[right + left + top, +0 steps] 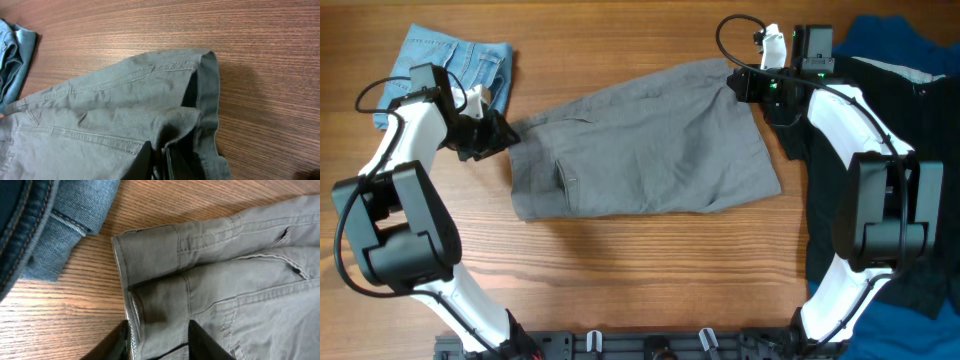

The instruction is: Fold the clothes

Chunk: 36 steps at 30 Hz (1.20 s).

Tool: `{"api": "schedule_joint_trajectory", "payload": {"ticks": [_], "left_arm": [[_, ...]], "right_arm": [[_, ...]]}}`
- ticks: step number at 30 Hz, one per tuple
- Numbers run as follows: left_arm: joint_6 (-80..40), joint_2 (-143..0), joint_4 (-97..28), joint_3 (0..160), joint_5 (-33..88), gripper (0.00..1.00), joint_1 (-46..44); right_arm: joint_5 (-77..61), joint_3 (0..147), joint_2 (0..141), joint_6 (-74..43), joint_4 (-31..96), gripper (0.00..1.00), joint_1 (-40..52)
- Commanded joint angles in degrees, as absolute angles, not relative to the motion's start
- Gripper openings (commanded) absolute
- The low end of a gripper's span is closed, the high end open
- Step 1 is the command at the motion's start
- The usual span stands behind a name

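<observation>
The grey shorts (650, 140) lie spread flat in the middle of the wooden table, waistband end to the left. My left gripper (498, 135) is at that left edge. In the left wrist view its fingers (157, 345) are apart and straddle the folded waistband edge of the shorts (240, 280). My right gripper (745, 82) is at the shorts' far right corner. In the right wrist view its fingers (162, 160) are pinched shut on a bunch of the grey fabric (100, 120) near the leg hem.
Small light-blue denim shorts (460, 55) lie at the far left, just behind the left gripper, and also show in the left wrist view (65, 220) and the right wrist view (12, 60). A black garment (920, 75) and a royal-blue one (880, 35) lie at the right edge.
</observation>
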<state>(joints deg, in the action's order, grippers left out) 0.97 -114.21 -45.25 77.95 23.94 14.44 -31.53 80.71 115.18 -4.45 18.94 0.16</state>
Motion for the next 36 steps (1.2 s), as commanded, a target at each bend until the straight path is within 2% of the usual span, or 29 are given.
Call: {"api": "schedule_joint_trajectory", "payload": {"ticks": [1,3,13,14,17,18,22,23,25,28,30,32,36], "left_arm": [[1.06,-116.95,-44.93,77.56,25.08,0.18,13.23],[0.99,-116.95,-44.66,77.58,25.08,0.04,13.26],[0.62,-114.87,-46.52,77.76,25.1,0.04,17.63],[0.62,-113.95,-46.46,77.76,25.1,0.04,18.06],[0.64,-112.05,-45.95,77.76,25.32,0.04,18.37],[0.67,-112.05,-46.04,77.76,25.5,0.04,18.33],[0.64,-112.2,-46.26,77.73,25.58,0.04,17.72],[0.64,-112.2,-46.28,77.73,25.56,0.04,17.52],[0.64,-112.2,-46.28,77.73,25.56,0.04,16.91],[0.67,-112.22,-46.28,77.73,25.54,0.04,16.32],[0.64,-112.22,-46.26,77.73,25.54,0.04,16.1],[0.64,-112.22,-46.28,77.73,25.52,0.04,15.97],[0.67,-112.22,-46.26,77.73,25.52,0.04,15.97]], "right_arm": [[-32.01,81.41,114.34,-4.69,18.94,0.04,-0.12],[-31.99,81.41,114.34,-4.64,19.07,0.04,-0.12],[-25.74,81.41,114.34,-4.6,21.98,0.05,-0.14],[-25.71,81.41,114.34,-4.62,21.82,0.1,-0.12],[-25.67,81.41,114.37,-4.69,21.87,0.64,-0.14],[-25.65,81.41,114.37,-4.67,21.89,0.68,-0.14],[-25.45,81.21,114.83,-4.64,22.37,0.66,-0.01],[-25.47,81.01,114.96,-4.64,22.33,0.66,0.05],[-24.43,80.49,115.79,-4.54,21.3,0.74,0.19],[-23.83,80.49,118.02,-4.56,18.13,0.72,0.19],[-25.32,80.49,119.7,-4.47,16.27,0.64,0.21],[-26.83,80.49,121.34,-4.49,14.83,0.63,0.73],[-26.79,80.49,123.46,-4.47,12.56,0.5,2.24]]}}
